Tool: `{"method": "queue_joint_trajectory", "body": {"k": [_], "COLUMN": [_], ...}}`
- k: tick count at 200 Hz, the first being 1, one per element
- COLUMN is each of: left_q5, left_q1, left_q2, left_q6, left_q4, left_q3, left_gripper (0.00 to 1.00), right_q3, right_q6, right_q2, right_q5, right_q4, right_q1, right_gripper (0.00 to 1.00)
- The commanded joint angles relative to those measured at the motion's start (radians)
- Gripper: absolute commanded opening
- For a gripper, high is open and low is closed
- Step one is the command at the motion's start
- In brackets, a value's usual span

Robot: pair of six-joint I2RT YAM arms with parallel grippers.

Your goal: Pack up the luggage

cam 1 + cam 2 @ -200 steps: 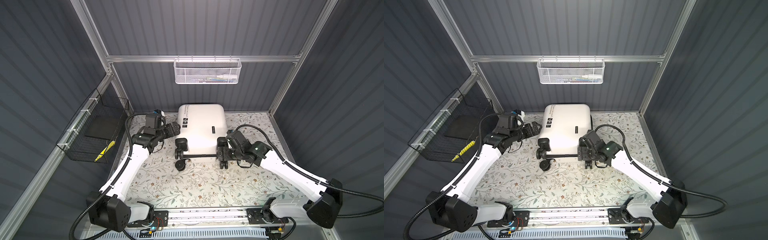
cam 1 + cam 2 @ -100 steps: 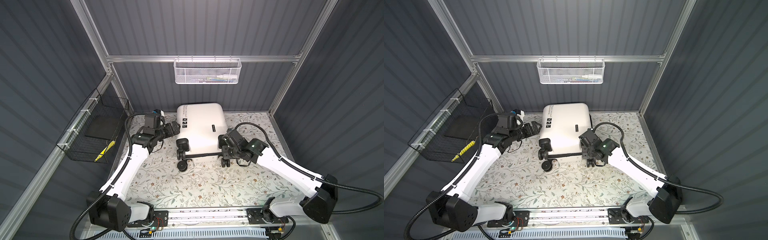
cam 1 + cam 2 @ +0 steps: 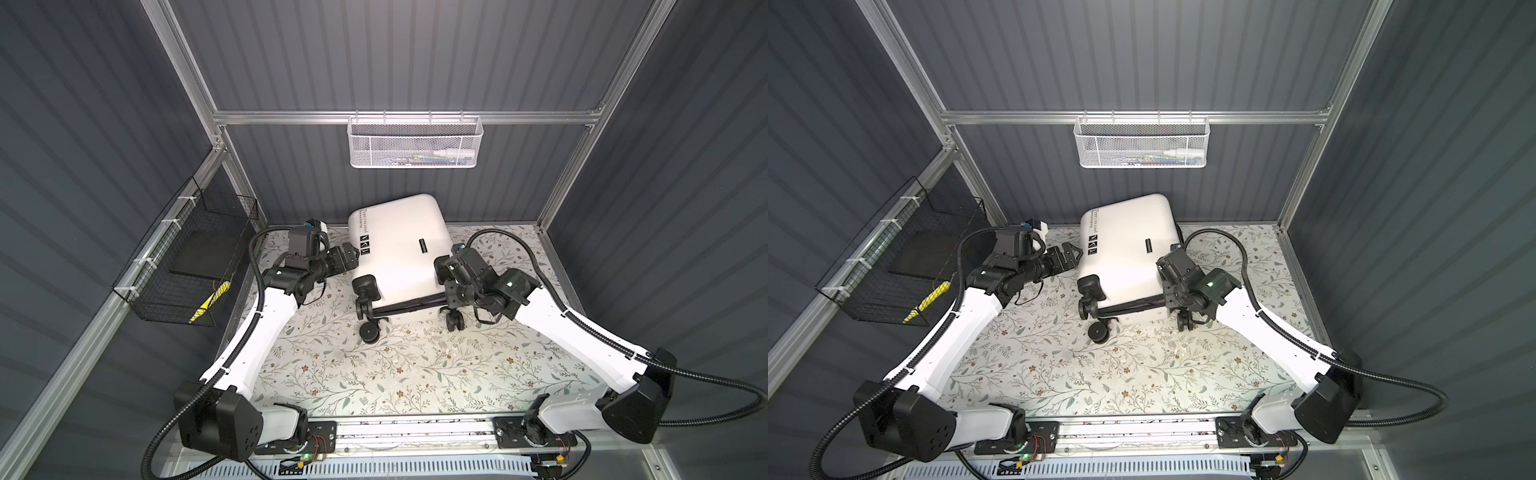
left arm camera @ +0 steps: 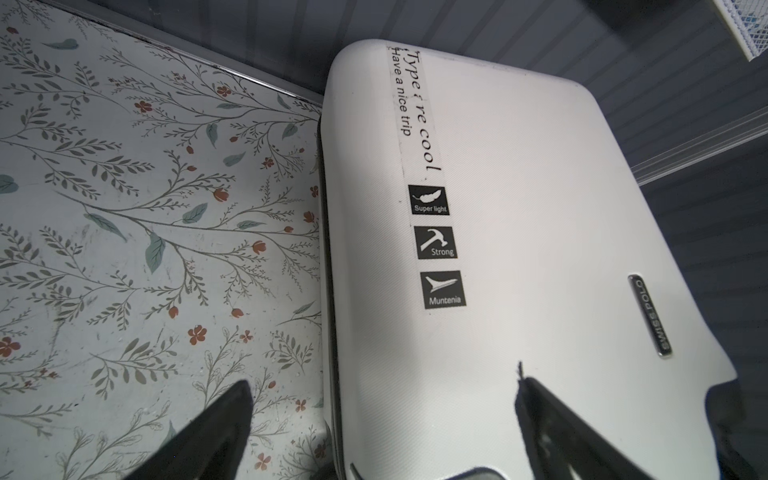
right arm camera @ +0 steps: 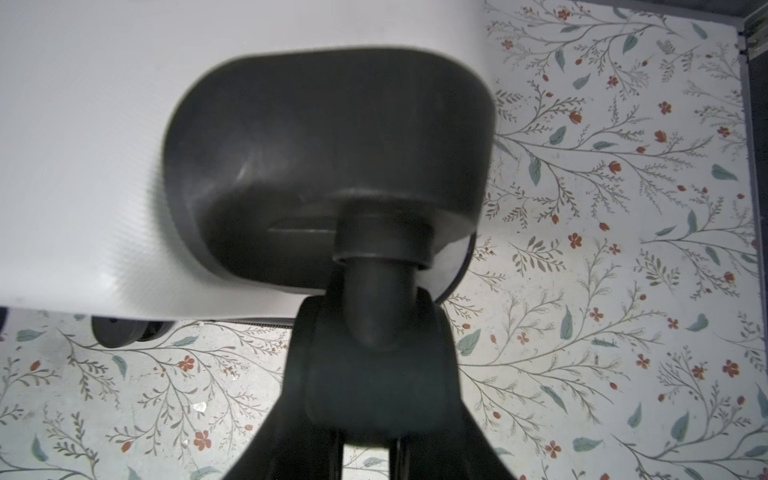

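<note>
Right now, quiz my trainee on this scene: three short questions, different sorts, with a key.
1. True or false: the left gripper is clamped on the luggage.
2. The right gripper is shut on: A) nothing B) a wheel C) a cloth.
3. Which word is on the middle square icon?
Key: 1 false, its jaws stand open; 2 B; 3 Strong.
</note>
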Motion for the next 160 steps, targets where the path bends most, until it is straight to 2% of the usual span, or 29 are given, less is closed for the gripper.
{"method": "queue_joint_trajectory", "body": {"k": [1, 42, 68, 77, 94, 110, 160], "left_q5": [0.018, 0.019, 0.019, 0.019, 0.016, 0.008, 0.016], "left_q1": [0.007, 0.007, 0.007, 0.007, 0.007, 0.008, 0.035], "left_q2": [0.007, 0.007, 0.009, 0.01, 0.014, 0.02, 0.075], "left_q6": [0.005, 0.005, 0.002, 0.002, 0.001, 0.002, -0.001], "left_q4": [0.01, 0.009, 0.012, 0.014, 0.014, 0.015, 0.034], "left_q3": [-0.021, -0.025, -0.029, -0.031, -0.029, -0.027, -0.002], "left_gripper": [1.0, 1.0, 1.0, 1.0, 1.0, 1.0, 1.0], "right_q3": [-0.065, -0.128, -0.133, -0.131, -0.118, -0.102, -0.061], "right_q6": [-0.012, 0.003, 0.002, 0.003, 0.003, 0.0, -0.013], "right_q2": [0.013, 0.013, 0.014, 0.013, 0.003, -0.02, -0.093], "right_q5": [-0.011, -0.04, -0.057, -0.068, -0.098, -0.132, -0.262], "right_q4": [0.101, 0.139, 0.145, 0.147, 0.144, 0.135, 0.114], "right_q1": [-0.02, -0.061, -0.072, -0.079, -0.097, -0.118, -0.186], "right_gripper": [0.09, 0.1, 0.15, 0.22, 0.44, 0.57, 0.77]}}
